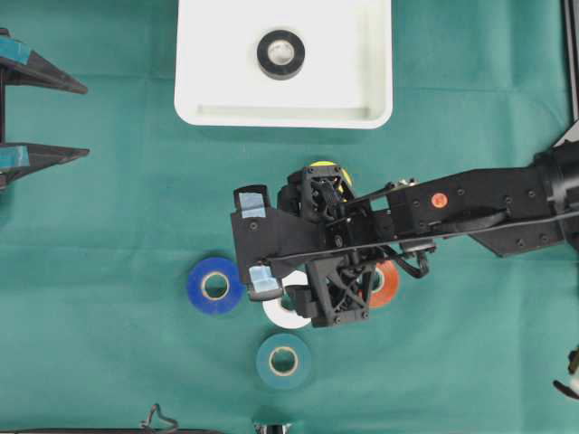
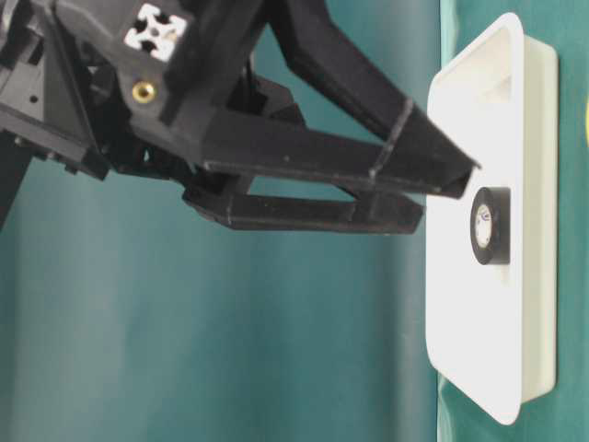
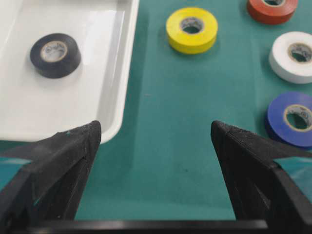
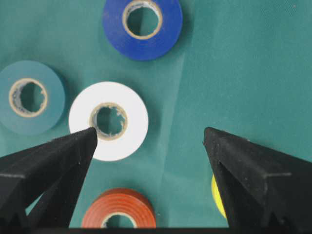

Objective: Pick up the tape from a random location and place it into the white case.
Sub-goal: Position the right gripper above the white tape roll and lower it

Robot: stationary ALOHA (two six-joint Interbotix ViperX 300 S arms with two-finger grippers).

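Green cloth is covering the table, and you are reaching with the right gripper (image 4: 148, 136), jaws wide and empty, over the loose rolls. Next, center on the white tape (image 4: 108, 121); the white case (image 1: 204, 108) is holding one black tape (image 1: 280, 53). The left gripper (image 3: 156, 134) is waiting, jaws wide.

This looks like a robotics lab. A green cloth (image 1: 109, 271) covers the worktop, and two black robot arms (image 1: 488, 203) with wrist cameras work over it.

green cloth (image 1: 109, 235), white case (image 1: 204, 99), tape rolls (image 1: 214, 286)
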